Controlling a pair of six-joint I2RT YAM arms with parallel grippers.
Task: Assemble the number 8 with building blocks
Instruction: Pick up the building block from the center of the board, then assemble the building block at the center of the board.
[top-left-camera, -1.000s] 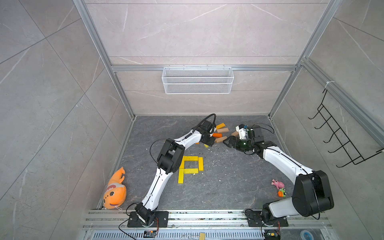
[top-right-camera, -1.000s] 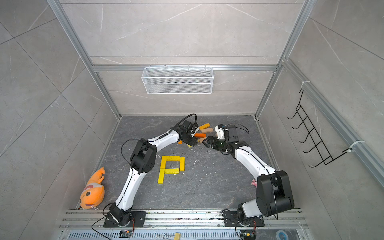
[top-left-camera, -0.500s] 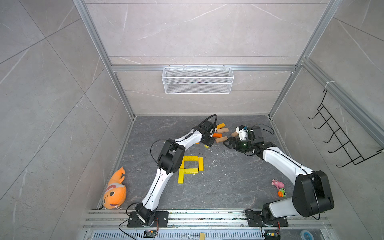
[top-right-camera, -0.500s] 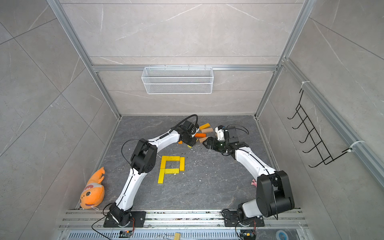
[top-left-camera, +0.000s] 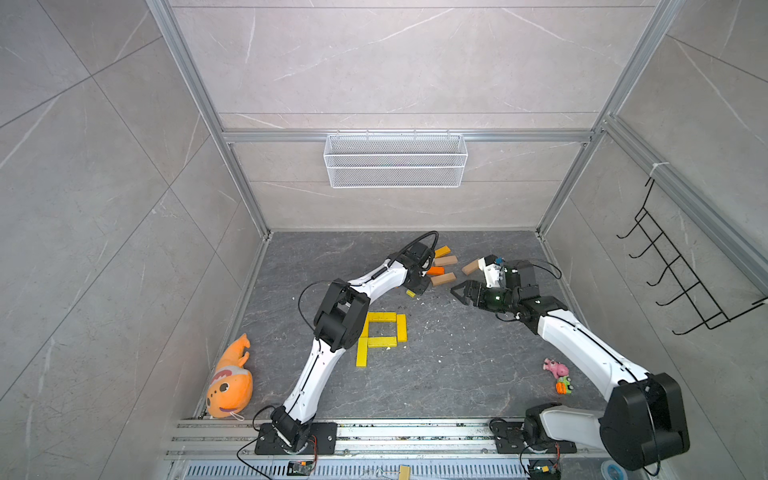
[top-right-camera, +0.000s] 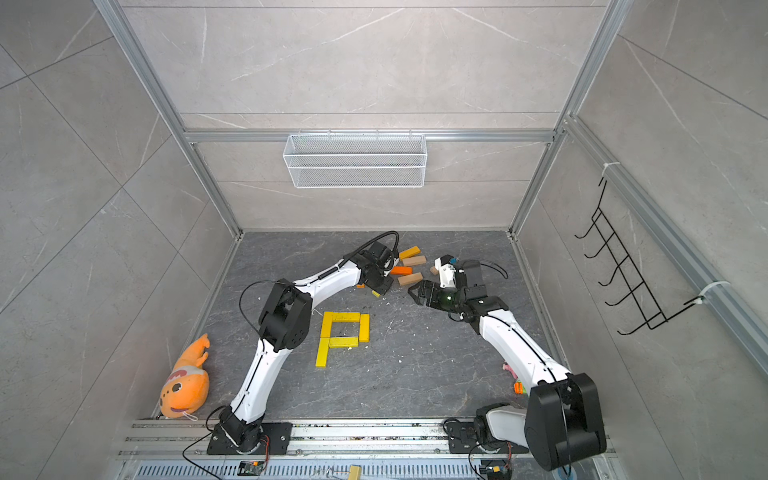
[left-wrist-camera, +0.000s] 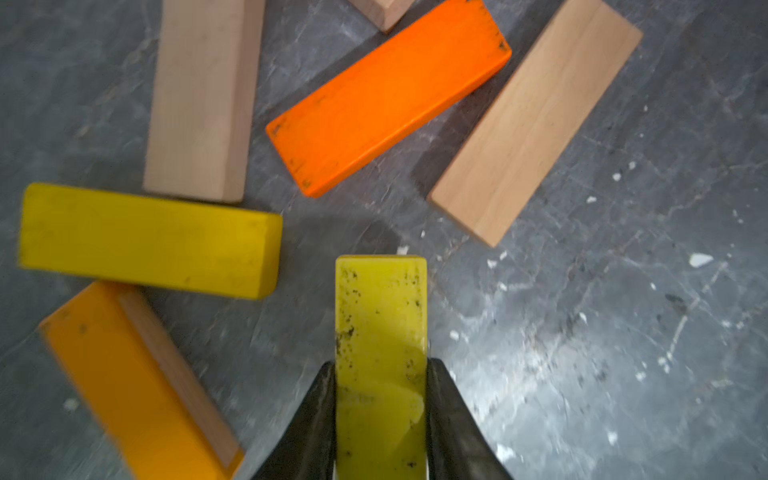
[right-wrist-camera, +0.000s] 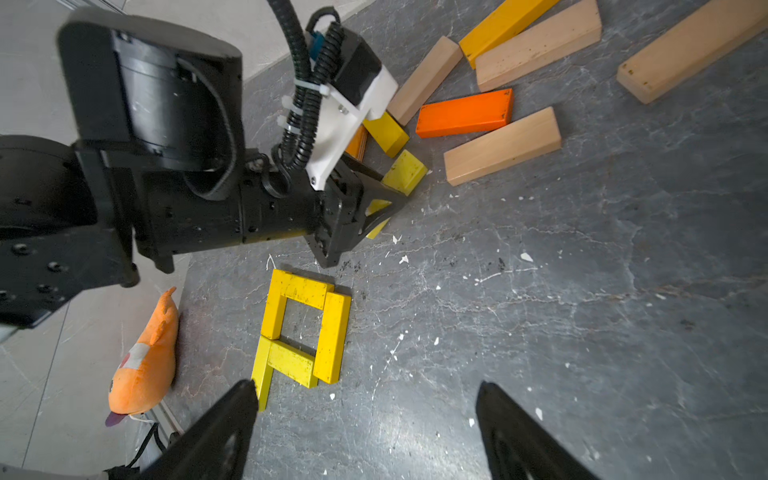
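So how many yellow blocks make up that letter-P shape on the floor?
5: the top bar, the right upright, the middle bar, the upper left upright and, in line with it, the lower left upright. None seems hidden. The left tool grips another yellow block.

Left arm (top-left-camera: 316, 374), right arm (top-left-camera: 582, 345), white link shells, black joint housings, corrugated black cable (right-wrist-camera: 303, 108) zip-tied to white wrist bracket (right-wrist-camera: 345, 124)
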